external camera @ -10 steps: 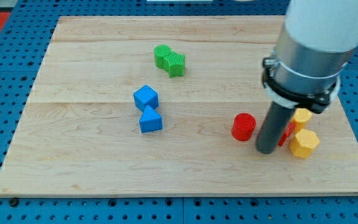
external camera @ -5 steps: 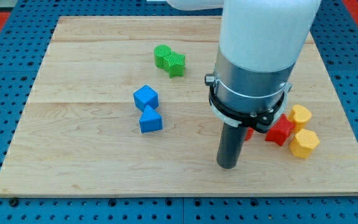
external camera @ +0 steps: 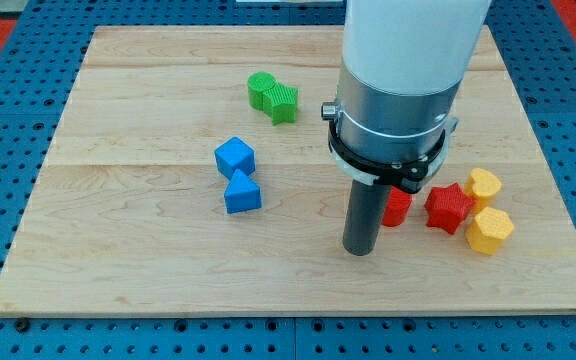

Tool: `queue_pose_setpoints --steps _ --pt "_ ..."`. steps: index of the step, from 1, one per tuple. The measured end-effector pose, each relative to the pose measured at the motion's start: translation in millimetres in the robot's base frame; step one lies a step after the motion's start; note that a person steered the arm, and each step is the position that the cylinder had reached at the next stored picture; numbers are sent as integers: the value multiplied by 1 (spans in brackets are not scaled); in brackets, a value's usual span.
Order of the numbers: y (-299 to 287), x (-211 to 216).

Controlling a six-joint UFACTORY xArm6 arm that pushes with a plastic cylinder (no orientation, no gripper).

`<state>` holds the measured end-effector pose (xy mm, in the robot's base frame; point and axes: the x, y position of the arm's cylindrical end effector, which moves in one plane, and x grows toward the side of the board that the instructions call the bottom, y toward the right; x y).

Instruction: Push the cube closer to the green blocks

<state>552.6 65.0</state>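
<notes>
A blue cube [external camera: 234, 156] sits left of the board's middle, touching a blue wedge-shaped block [external camera: 242, 192] just below it. Two green blocks [external camera: 272, 96] lie together above it and a little to the right, apart from the cube. My tip [external camera: 359, 250] rests on the board well to the right of and below the blue blocks, touching none of them. A red cylinder [external camera: 397, 207] is partly hidden behind the rod.
A red star-shaped block [external camera: 449, 207] and two yellow blocks [external camera: 484, 186] [external camera: 489, 231] cluster at the right. The wooden board [external camera: 128, 270] lies on a blue pegboard. The arm's wide body hides the board's upper right part.
My tip has slid left from beside the red and yellow cluster to below the red cylinder. No block has visibly moved.
</notes>
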Motion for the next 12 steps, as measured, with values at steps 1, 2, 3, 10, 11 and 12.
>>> queue_pose_setpoints --steps 1,2,3,10,11,12 --pt "-39 -5" --pt "-78 -28" --pt "-107 -48" --pt "-200 -160" --pt "-214 -156" --pt "-257 -167"
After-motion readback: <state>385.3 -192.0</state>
